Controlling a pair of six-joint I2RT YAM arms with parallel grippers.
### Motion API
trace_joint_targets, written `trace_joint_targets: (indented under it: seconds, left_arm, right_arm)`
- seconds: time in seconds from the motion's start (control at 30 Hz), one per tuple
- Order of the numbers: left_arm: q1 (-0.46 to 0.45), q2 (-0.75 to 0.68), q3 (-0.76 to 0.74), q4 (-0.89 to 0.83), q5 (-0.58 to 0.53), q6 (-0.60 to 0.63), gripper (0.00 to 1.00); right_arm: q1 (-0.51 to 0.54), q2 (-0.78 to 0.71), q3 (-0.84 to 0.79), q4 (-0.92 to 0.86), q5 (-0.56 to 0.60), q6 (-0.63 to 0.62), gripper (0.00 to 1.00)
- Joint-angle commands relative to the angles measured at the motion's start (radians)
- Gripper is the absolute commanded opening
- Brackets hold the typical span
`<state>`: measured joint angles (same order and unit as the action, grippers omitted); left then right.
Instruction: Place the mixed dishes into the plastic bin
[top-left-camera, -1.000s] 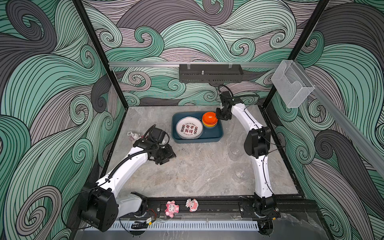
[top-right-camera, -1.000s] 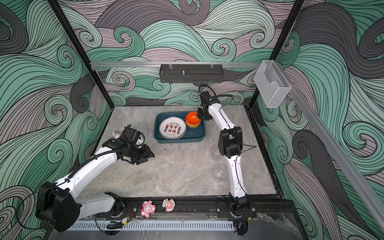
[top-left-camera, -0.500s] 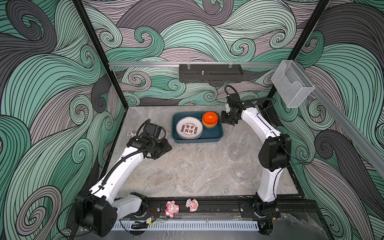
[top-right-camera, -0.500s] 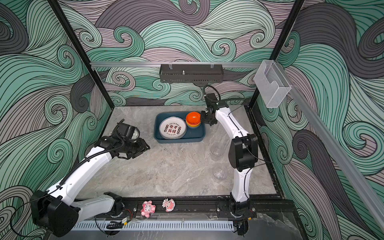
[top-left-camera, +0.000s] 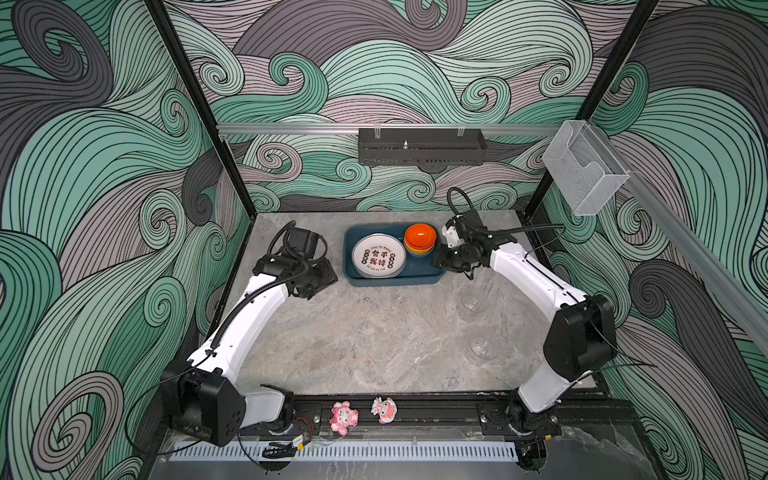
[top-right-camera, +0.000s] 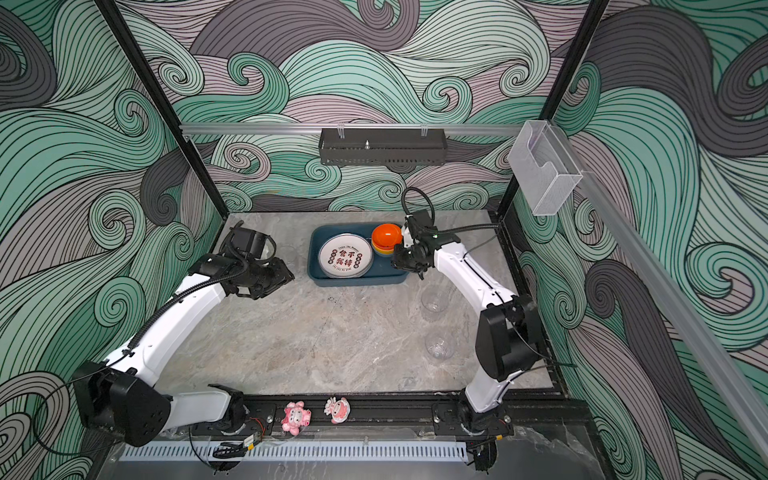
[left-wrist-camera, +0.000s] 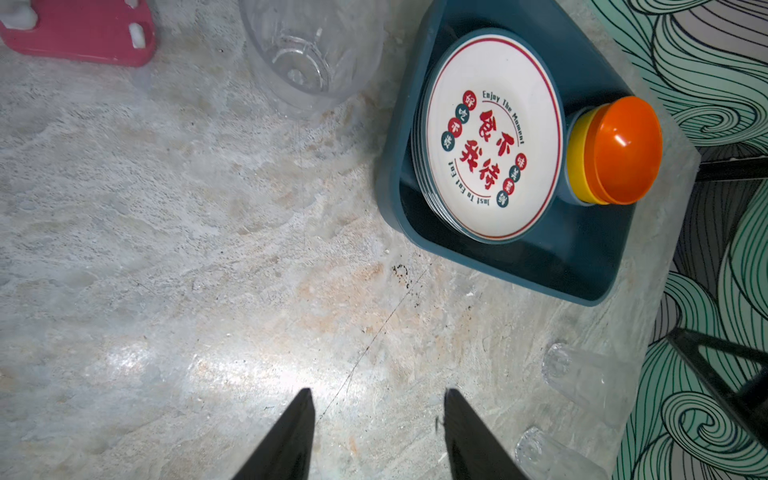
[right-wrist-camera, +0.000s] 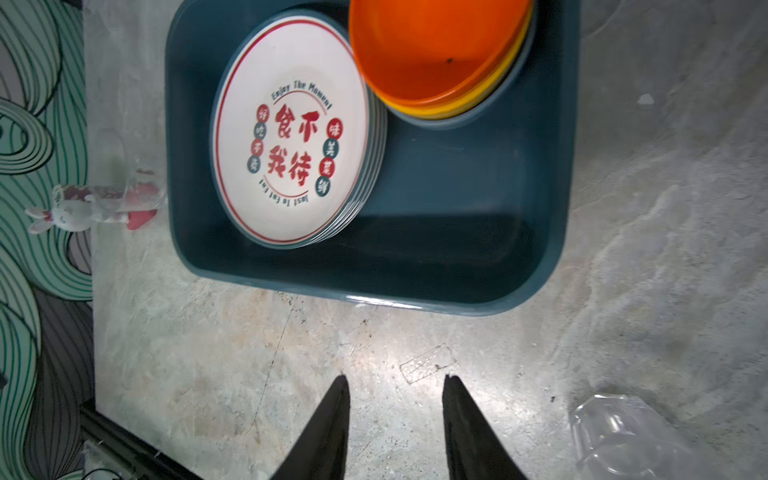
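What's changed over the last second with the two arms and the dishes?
The right gripper drew back from the stacked orange and yellow bowls toward the near right corner of the dark teal plastic bin, elbow swinging outward, jaws open and empty. The left gripper eased slightly toward the back wall, also empty. White lettered plates, bowls and clear glasses stayed put.

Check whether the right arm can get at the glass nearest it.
Probably yes. The right gripper is open and empty over bare table beside the bin, and the glass sits close by in the open, with nothing between them.
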<state>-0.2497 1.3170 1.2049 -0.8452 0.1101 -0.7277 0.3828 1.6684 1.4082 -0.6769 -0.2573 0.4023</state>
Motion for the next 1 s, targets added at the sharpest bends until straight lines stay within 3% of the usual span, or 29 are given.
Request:
trace_joint_targets:
  seconds: [0.0,0.17,0.43,0.77,0.97]
  left_arm:
    - [0.022,0.043,0.062,-0.027,-0.046,0.022,0.53]
    - [0.054,0.099,0.114,-0.030,-0.077,0.022,0.59]
    - [0.129,0.234,0.163,-0.007,-0.103,0.010,0.59]
    - [0.211,0.473,0.316,-0.052,-0.094,-0.019,0.58]
    - [0.232,0.550,0.334,0.018,-0.066,-0.038,0.58]
  right_arm:
    - [0.036,-0.046,-0.038,0.071,-0.050,0.016,0.40]
    - [0.075,-0.082,-0.085,0.114,-0.087,0.013,0.43]
    - [0.145,-0.139,-0.155,0.232,-0.159,0.019,0.46]
    - [0.175,-0.174,-0.192,0.220,-0.139,-0.001,0.46]
    - [0.176,-0.192,-0.227,0.212,-0.122,-0.011,0.46]
